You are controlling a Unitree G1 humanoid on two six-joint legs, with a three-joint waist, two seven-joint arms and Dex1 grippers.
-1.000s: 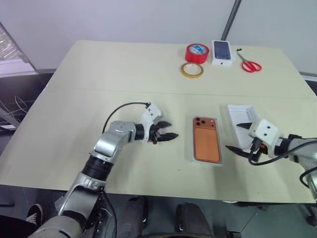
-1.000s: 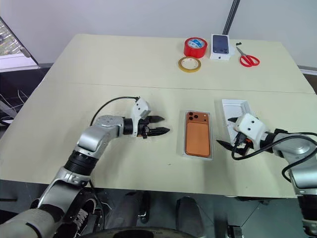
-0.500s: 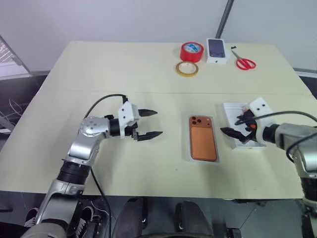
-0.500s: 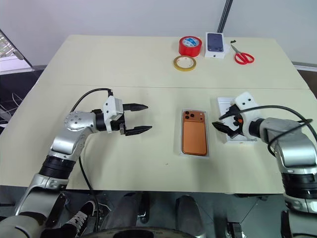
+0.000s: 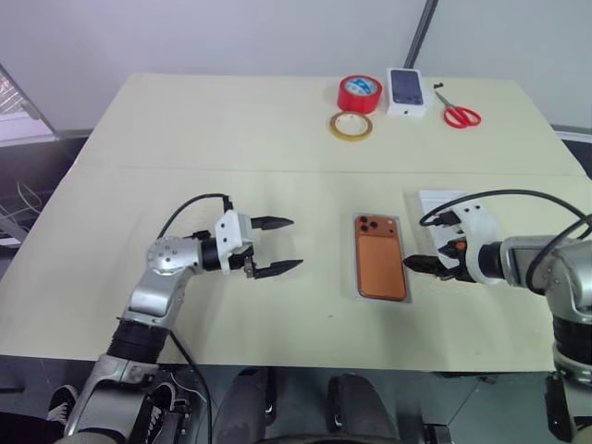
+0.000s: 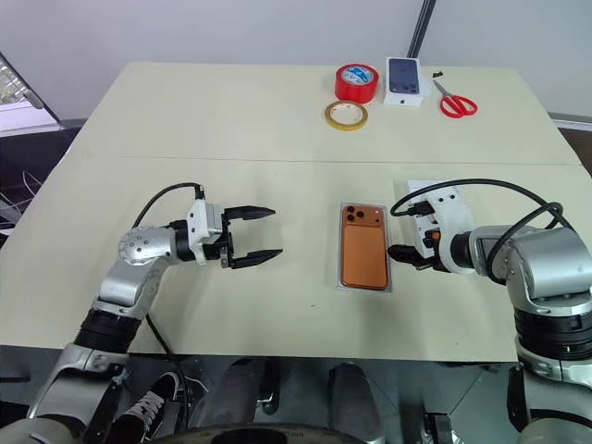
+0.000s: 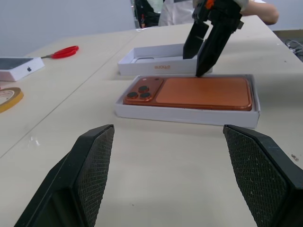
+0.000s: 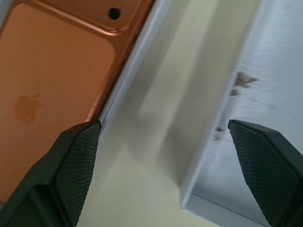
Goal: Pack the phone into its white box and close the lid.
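Since the earlier frame the right claw (image 5: 427,265) had swung in from over the plain white shallow lid (image 7: 151,58) to the gap between it and the shallow white box (image 5: 411,282), fingers spread, gripping nothing. The left claw (image 5: 277,245) had drawn back leftward, released, well apart from the box. One slim orange phone (image 5: 381,264) lay camera-side up inside the box on the beige table (image 5: 231,139). At the far edge: two tape rolls, one red (image 5: 360,94), one yellow (image 5: 352,127); one small pictured box (image 5: 410,91); one red-handled scissors (image 5: 459,113).
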